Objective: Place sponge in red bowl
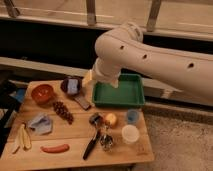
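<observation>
- Camera view, near edge of the wooden surface: a reddish sausage lies along the front, with a banana by the near left corner and a black-handled tool angled towards the middle.
- A white cup stands towards the near right corner, with a small metal utensil just beside it.
- Mid-surface: a crumpled grey-blue cloth sits by the left edge, and a bunch of dark grapes lies further in. An orange fruit and a blue cup sit towards the right edge.
- Far left corner: the red bowl stands upright, with nothing visible inside.
- Beside it along the far edge, the sponge rests in a dark purple bowl, apart from the red bowl. A grey slab lies just in front of the purple bowl.
- A green tray fills the far right corner.
- The gripper hangs over the far edge, between the purple bowl and the tray, near the sponge but not touching it. Its jaws are spread and hold nothing.
- The white arm arches in from the right, above the tray.
</observation>
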You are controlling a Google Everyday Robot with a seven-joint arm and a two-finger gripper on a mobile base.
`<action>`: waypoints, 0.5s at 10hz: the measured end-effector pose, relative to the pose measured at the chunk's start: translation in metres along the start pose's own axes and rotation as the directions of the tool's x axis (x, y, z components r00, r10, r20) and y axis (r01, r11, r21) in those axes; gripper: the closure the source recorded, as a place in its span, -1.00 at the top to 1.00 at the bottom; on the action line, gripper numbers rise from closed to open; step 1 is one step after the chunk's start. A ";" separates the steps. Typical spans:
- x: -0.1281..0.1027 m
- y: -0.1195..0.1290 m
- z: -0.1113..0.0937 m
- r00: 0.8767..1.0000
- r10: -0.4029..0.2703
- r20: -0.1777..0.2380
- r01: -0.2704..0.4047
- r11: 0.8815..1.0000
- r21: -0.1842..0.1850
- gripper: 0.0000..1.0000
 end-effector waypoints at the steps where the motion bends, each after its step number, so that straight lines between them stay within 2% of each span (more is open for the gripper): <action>1: -0.001 -0.004 0.003 1.000 0.012 0.025 -0.012 1.000 0.003 0.60; 3: -0.008 0.002 0.019 0.997 0.009 0.074 -0.008 1.000 -0.006 0.60; 5: -0.019 0.027 0.041 0.995 -0.014 0.094 0.018 0.999 -0.033 0.60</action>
